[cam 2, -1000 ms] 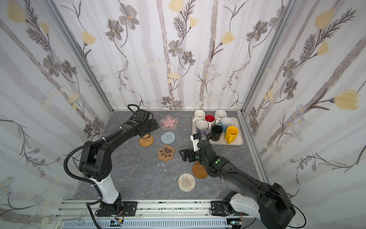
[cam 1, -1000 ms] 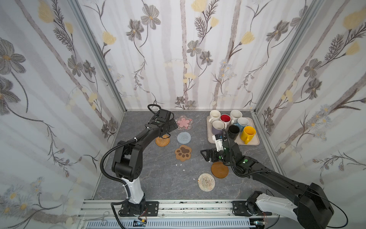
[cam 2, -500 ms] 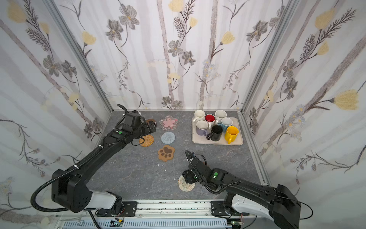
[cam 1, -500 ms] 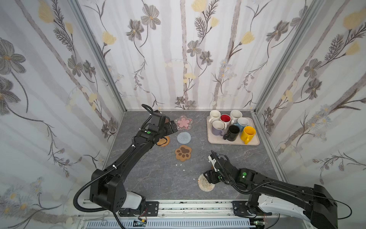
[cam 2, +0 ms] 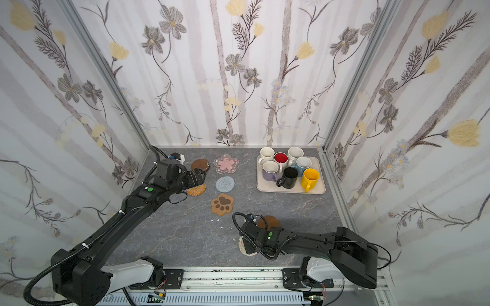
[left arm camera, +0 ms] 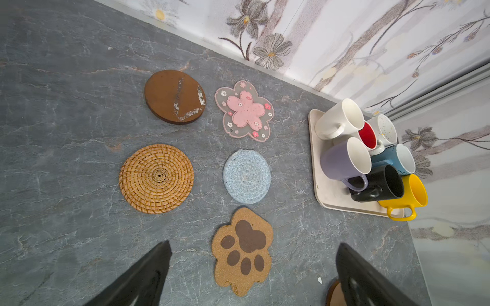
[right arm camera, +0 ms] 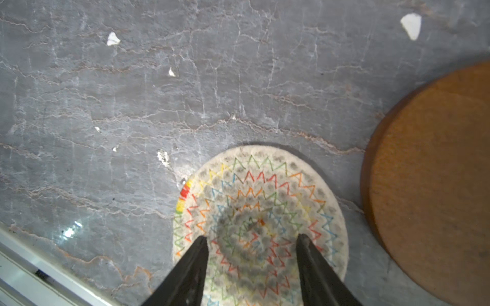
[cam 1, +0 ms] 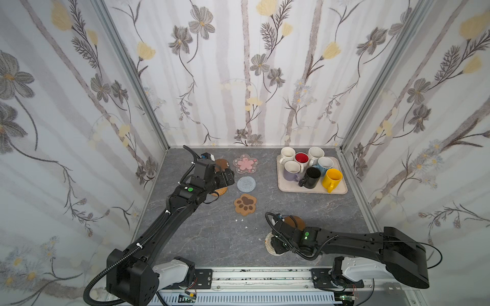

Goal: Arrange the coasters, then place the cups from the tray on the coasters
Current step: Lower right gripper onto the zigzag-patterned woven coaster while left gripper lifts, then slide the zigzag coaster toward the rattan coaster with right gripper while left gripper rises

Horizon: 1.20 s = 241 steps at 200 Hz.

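the right gripper, jaws half apart, is bearing on the pale woven coaster, risking its slipping free toward the brown disc.

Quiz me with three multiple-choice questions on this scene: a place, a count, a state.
1. The right arm's fingers are over which coaster? A pink flower; B pale woven round; C paw shape.
2. How many mugs stand on the tray? A five; B seven; C nine.
3. The left arm's fingers are: A wide apart, empty; B shut on a mug; C shut on a coaster.
Answers: 1 B, the right wrist view shows both tips over its zigzag stitching. 2 B, both top views show seven. 3 A, the left wrist view shows nothing held between them.
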### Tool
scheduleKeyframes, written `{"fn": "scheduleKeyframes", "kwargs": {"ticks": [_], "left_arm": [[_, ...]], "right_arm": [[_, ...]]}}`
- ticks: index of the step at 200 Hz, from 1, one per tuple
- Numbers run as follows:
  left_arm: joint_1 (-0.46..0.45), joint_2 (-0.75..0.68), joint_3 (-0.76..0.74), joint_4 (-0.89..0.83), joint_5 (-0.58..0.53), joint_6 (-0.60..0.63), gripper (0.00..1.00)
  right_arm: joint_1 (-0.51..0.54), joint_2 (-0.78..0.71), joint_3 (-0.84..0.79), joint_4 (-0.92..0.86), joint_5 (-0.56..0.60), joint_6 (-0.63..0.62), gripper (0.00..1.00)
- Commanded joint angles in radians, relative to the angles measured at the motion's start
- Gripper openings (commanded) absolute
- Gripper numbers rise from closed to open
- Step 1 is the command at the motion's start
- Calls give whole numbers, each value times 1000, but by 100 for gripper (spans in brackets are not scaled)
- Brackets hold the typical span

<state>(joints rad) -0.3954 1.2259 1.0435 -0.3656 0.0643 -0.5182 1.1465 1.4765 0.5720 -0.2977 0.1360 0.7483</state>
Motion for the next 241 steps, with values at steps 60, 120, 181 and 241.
{"fn": "scheduleKeyframes", "kwargs": {"ticks": [60, 120, 181, 241], "left_arm": [[15, -62, -34, 55, -39, 1, 100], [21, -180, -78, 93, -165, 12, 100], [61, -188, -45, 103, -97, 11, 100], [103, -243, -8, 125, -85, 17, 100]], "right_arm": [[36, 225, 151, 63, -49, -27, 54], [84, 413, 370, 53, -55, -90, 53], [93, 592, 598, 60, -98, -159, 52], [76, 782, 869, 41, -125, -196, 51]]}}
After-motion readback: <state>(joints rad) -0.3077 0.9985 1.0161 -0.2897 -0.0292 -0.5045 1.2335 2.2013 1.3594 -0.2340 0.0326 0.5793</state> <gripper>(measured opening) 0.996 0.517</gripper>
